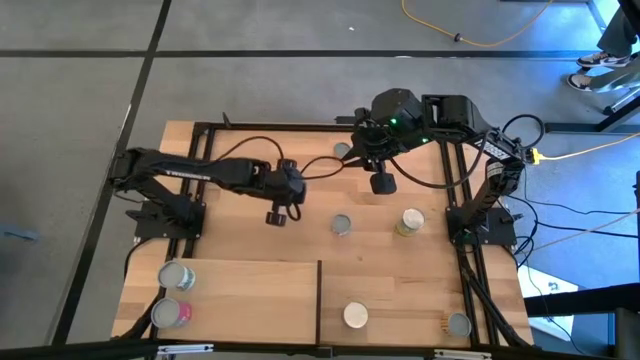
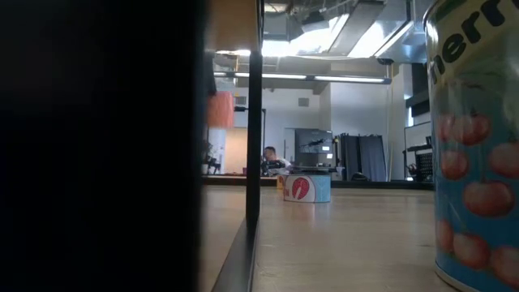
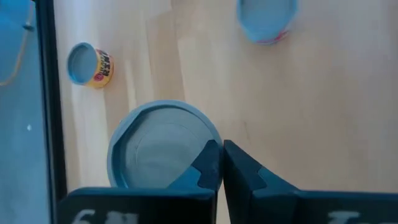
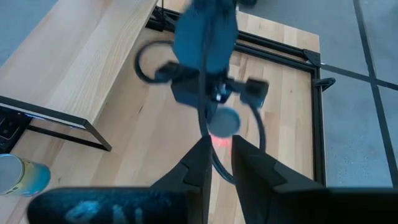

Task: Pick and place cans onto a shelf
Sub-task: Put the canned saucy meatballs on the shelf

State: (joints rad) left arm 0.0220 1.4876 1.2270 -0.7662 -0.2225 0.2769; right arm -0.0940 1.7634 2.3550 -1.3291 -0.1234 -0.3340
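My left gripper [image 1: 277, 215] hangs over the middle left of the table, shut on a can with a grey top [image 3: 155, 149]. The same can [image 4: 224, 120] shows at its fingertips in the right wrist view. My right gripper [image 1: 382, 183] waits high over the far middle, open [image 4: 221, 155], with nothing between its fingers. The shelf [image 1: 250, 290], a raised light-wood board at the near left, carries two cans [image 1: 176, 276] [image 1: 170, 313] standing on their bases. Loose cans [image 1: 342, 224] [image 1: 410, 221] stand on the table. My left gripper pinches the can's rim [image 3: 210, 140] between its two fingers. One finger [image 3: 208, 165] lies over the lid and the other [image 3: 242, 168] is outside the wall. The fingers slant down from the table's left. The can hangs at the fingertips, lid up.
More cans stand near the front edge [image 1: 356, 316] [image 1: 459, 323] and at the far middle [image 1: 343, 152]. A black frame [image 1: 455, 200] runs round the tabletop. In the low view a cherry-label can [image 2: 478, 162] stands close on the right and a flat tin [image 2: 308, 186] sits farther off.
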